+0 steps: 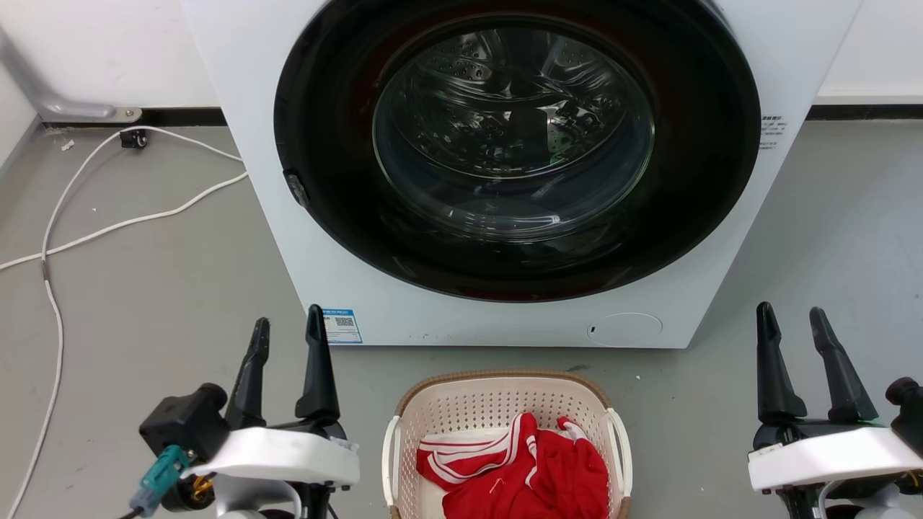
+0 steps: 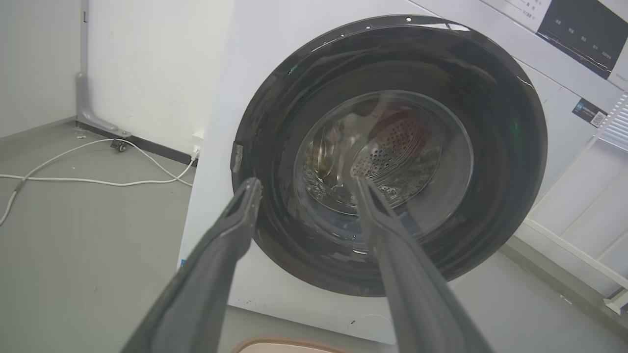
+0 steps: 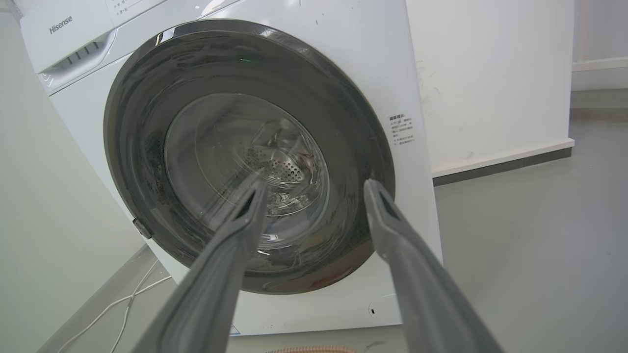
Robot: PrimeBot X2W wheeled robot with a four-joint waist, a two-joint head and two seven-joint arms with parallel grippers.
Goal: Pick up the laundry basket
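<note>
Two pairs of long dark fingers rise closest to the viewer, each pair spread apart and holding nothing: the left gripper [image 1: 288, 317] before the washing machine's [image 1: 238, 108] left front corner, the right gripper [image 1: 790, 310] off its right front corner. Between them, on the grey floor [image 1: 144, 303] just in front of the machine's round glass door [image 1: 505, 151], sits the laundry basket [image 1: 476, 407] — cream, brown-rimmed, white-handled — with a red garment [image 1: 533, 468] inside. A white cable [image 1: 108, 223] trails left of the machine.
</note>
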